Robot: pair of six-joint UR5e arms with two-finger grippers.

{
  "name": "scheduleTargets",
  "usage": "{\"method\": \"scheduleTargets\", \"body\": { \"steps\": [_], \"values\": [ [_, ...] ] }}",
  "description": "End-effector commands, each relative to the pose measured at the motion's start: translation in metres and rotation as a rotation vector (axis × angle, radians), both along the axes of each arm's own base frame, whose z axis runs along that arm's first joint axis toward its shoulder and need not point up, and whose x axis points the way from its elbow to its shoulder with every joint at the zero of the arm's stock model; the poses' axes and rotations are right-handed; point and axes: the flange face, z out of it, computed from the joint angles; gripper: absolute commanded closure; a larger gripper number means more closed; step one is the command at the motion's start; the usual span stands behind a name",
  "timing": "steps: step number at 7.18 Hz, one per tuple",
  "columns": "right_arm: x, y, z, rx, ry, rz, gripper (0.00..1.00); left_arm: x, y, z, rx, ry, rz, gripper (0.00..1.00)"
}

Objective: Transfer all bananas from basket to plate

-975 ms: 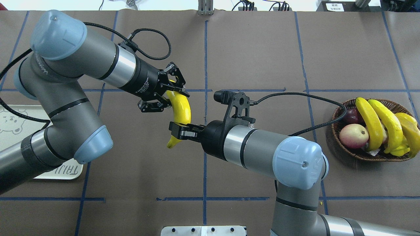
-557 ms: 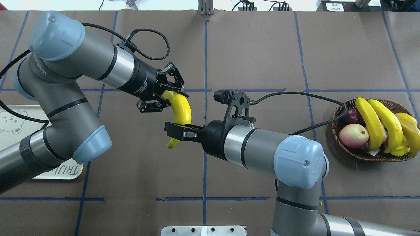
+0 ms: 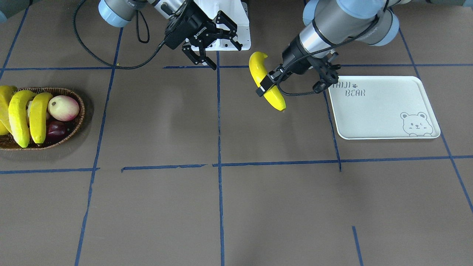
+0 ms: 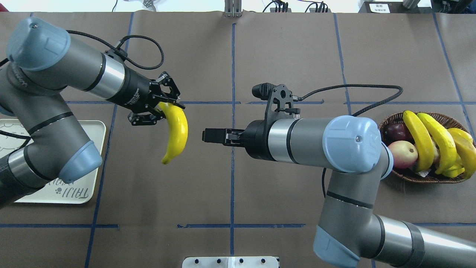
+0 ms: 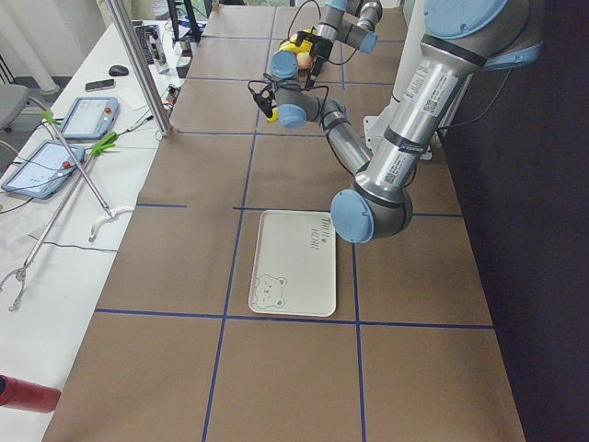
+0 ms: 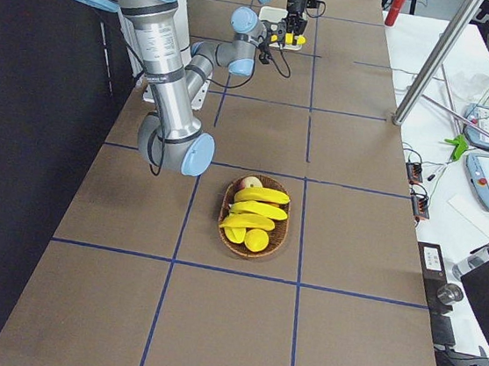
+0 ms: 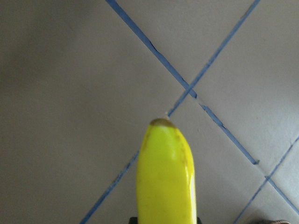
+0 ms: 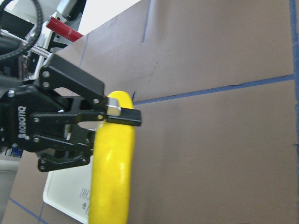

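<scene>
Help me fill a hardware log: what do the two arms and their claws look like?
Both the left arm and right arm are grey tubes with pale blue joint caps and a silver wrist band. The left claw and right claw are black two-fingered linkages with white lettering. A black braided cable loops to each wrist.

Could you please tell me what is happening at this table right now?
The left gripper holds one long yellow banana in the air above the brown table, short of the pale cream rectangular plate, which is bare. The right gripper is beside it, jaws open and empty. Three more yellow bananas lie with other fruit in the brown woven wicker basket, so the transfer has barely begun.
</scene>
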Motion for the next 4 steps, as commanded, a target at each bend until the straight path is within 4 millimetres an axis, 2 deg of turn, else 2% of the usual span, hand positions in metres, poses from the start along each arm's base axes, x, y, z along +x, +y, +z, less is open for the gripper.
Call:
{"method": "scheduleTargets", "body": {
  "steps": [1, 3, 4],
  "values": [
    [0.033, -0.053, 0.028, -0.146, 0.192, -0.041, 0.01, -0.055, -0.004, 0.115, 0.047, -0.155, 0.004, 1.0],
    [0.049, -0.076, 0.053, -0.157, 0.335, -0.082, 0.01, -0.115, 0.003, 0.214, 0.062, -0.29, 0.014, 1.0],
    [0.054, -0.083, 0.062, -0.142, 0.389, -0.086, 0.01, -0.148, -0.001, 0.26, 0.022, -0.344, -0.006, 1.0]
  ]
}}
